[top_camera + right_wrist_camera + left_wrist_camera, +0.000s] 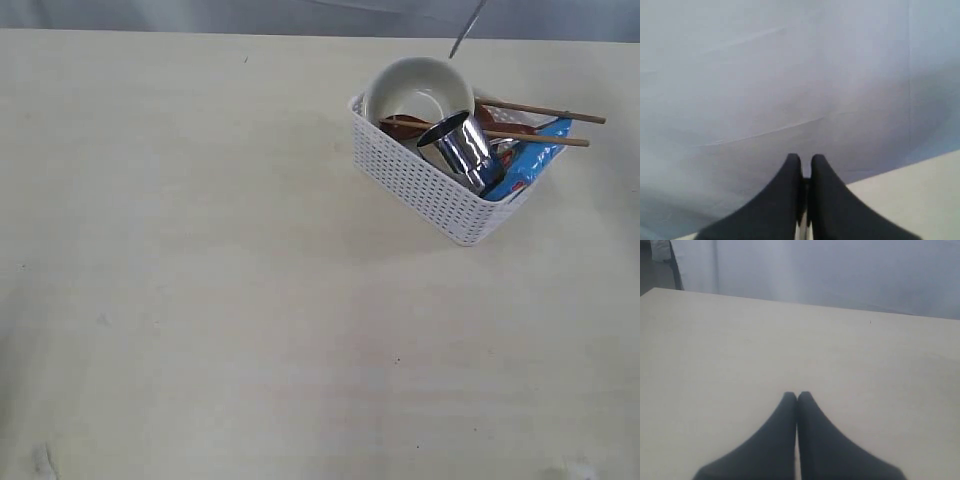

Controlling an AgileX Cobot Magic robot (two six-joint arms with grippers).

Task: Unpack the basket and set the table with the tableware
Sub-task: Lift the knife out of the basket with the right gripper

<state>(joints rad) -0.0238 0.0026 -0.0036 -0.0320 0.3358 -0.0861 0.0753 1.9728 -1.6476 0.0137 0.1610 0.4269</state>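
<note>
The white lattice basket (420,185) stands at the back right of the cream table (200,250). In it a white bowl (410,85) leans on edge and a shiny steel cup (462,150) lies tilted. Two wooden chopsticks (545,110) stick out over its right rim, and a reddish-brown wooden spoon (405,125) shows under them. A thin steel utensil (466,30) hangs above the bowl, knife or fork I cannot tell. My right gripper (806,159) is shut on a pale metal strip (802,231). My left gripper (797,396) is shut with nothing in it, over bare tabletop (715,350).
A blue crisp packet (535,155) lies in the basket's right end. A grey-blue backdrop (840,270) runs behind the table's far edge. Neither arm shows in the exterior view.
</note>
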